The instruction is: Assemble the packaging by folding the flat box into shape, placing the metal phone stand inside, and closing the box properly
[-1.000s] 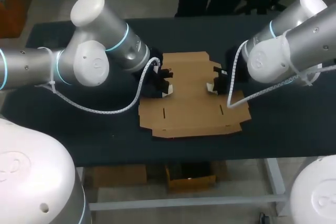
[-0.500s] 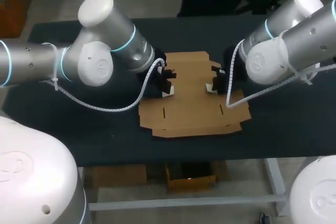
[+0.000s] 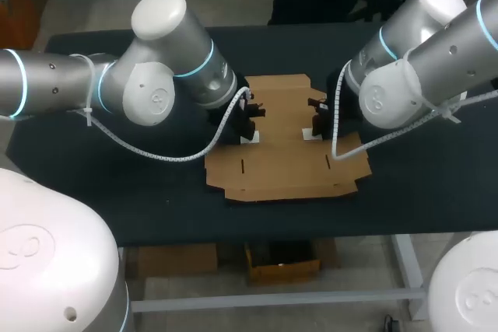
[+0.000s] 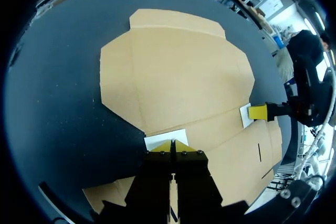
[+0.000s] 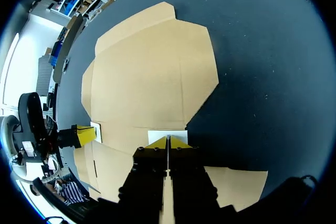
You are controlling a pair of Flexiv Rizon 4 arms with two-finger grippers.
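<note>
Currently: the flat brown cardboard box blank lies unfolded on the dark table, about mid-table. My left gripper is down at the blank's left edge, its yellow tips pressed together with no gap, touching a small white rectangular patch there. My right gripper is at the opposite edge, tips likewise closed tight, on a second white patch. I cannot tell whether either pinches cardboard.

Flat box ahead of closed jaws
</note>
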